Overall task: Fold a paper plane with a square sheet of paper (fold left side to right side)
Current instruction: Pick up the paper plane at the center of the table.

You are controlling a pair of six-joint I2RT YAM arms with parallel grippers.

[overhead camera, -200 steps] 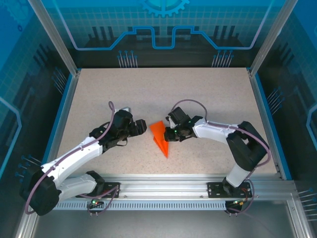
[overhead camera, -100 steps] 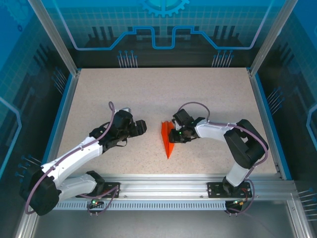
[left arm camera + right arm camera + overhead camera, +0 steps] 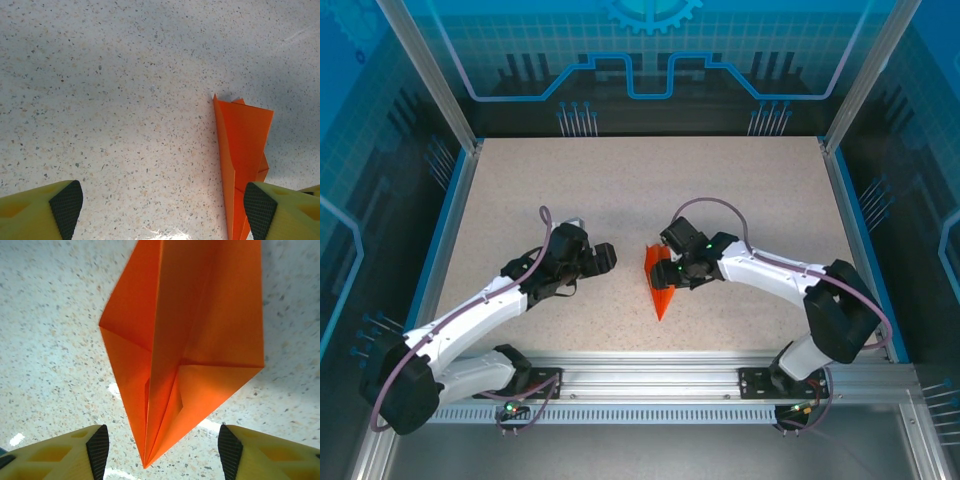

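Folded to a narrow dart, the orange paper lies at the middle of the counter, its layers gaping slightly. The right tool hangs over it, jaws spread and gripping nothing. The left tool, also spread, sits near. A firm press along the ridge, edges matched, would likely set the crease.

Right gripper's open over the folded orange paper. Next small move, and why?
Probably press the right gripper down along the centre crease of the orange paper. Its jaws stand open either side of the tip, gripping nothing, and the flaps look lifted, not flat. The left gripper is open, off to the side.
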